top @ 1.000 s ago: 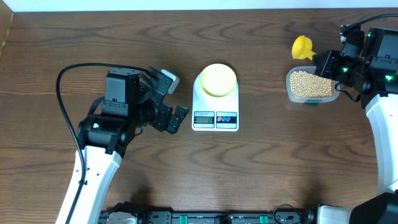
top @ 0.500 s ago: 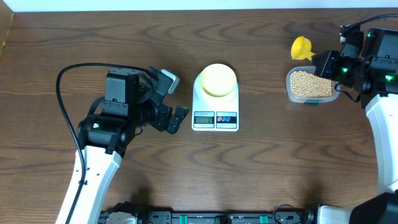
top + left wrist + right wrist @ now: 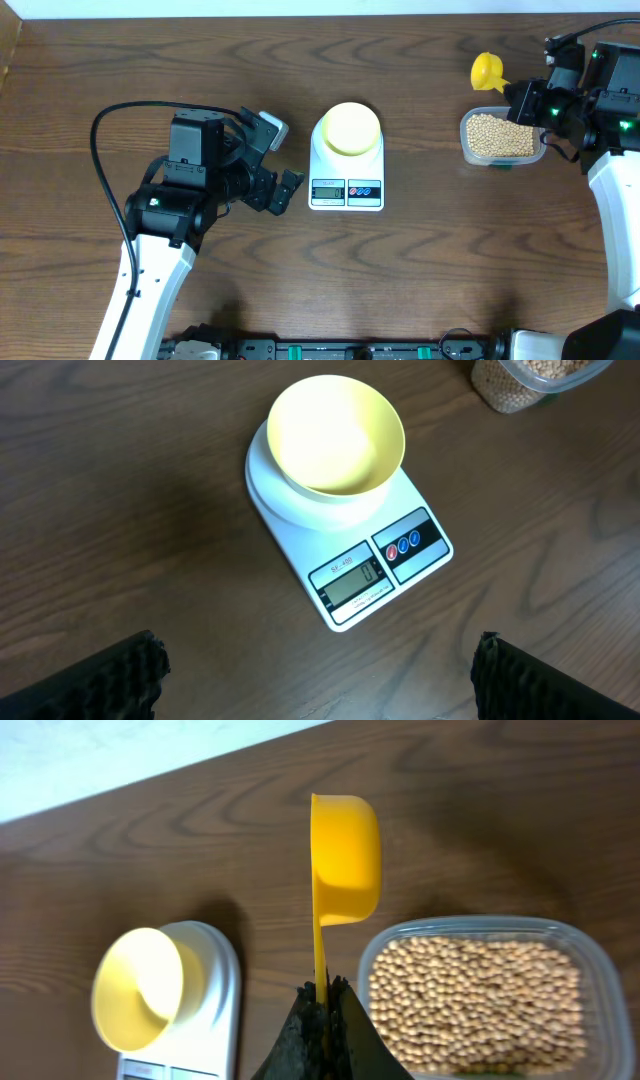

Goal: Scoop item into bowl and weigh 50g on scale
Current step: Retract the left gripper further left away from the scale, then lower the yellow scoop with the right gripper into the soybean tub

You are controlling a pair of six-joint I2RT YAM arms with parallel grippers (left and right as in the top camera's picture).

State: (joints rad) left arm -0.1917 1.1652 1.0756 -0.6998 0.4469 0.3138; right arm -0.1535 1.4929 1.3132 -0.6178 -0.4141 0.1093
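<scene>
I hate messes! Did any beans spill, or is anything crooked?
Nothing stands out. The beans all sit inside the clear tub, with none visible on the table. The bowl stands upright and empty on the scale. The right gripper is shut on the yellow scoop handle.

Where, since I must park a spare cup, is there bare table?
Bare wood lies between the white flat plastic scale and the clear plastic tub of beans, and in front of the scale. Crowded: the far right corner, with tub, bright yellow scoop and right arm.
</scene>
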